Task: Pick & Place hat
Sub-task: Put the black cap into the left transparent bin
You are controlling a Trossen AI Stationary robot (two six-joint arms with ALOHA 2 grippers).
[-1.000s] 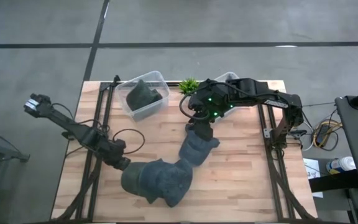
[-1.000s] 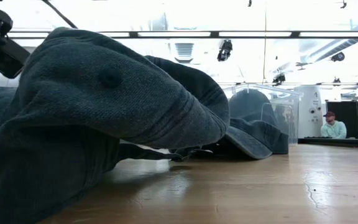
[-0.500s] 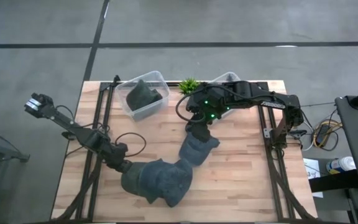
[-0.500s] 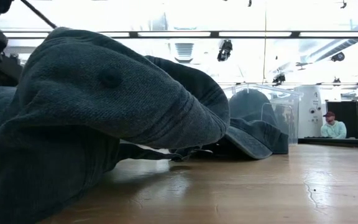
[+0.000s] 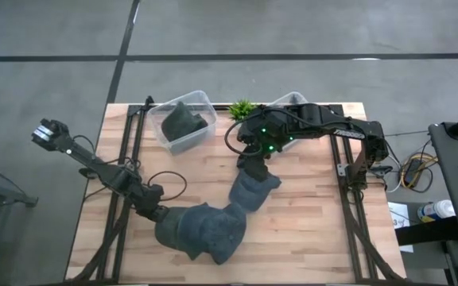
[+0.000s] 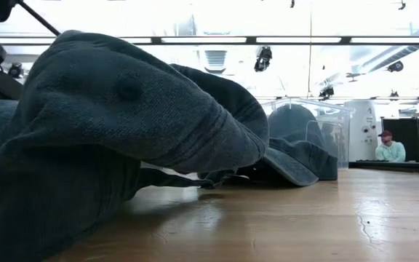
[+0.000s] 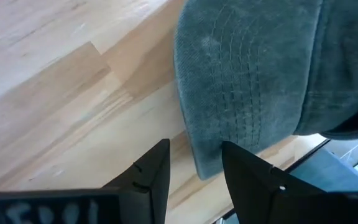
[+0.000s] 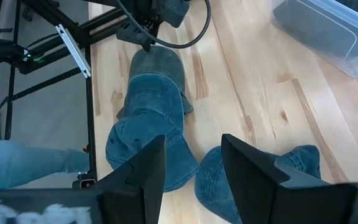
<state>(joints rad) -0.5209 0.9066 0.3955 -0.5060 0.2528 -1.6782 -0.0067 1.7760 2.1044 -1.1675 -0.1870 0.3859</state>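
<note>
Change over the last second: slight. Found the left gripper (image 5: pixel 159 213) nudged a little nearer the green cap beside the big blue-grey denim cap (image 5: pixel 201 230), and the right arm's wrist drawn a touch back, then the right held still while the left kept lowering. Took that as lining up nearly finished and the grasp itself not yet made, with no hat lifted. Located that big cap well away from the clear plastic bin (image 5: pixel 183 121), near the table edge farthest from it, and a second, smaller denim cap (image 5: pixel 253 189) between the two, off to the bin's right. Noted a dark folded hat (image 5: pixel 184 123) already inside the bin. Saw the left gripper's fingers (image 7: pixel 149 174) standing apart in the wrist view, with the green cap's stitched brim (image 7: pixel 241 81) reaching its edge into the gap, unclamped. Saw the right gripper (image 5: pixel 254 165) poised over the smaller cap on the bin's side, fingers apart too, nothing between them. Judged closing on the brim the likely next step.
</note>
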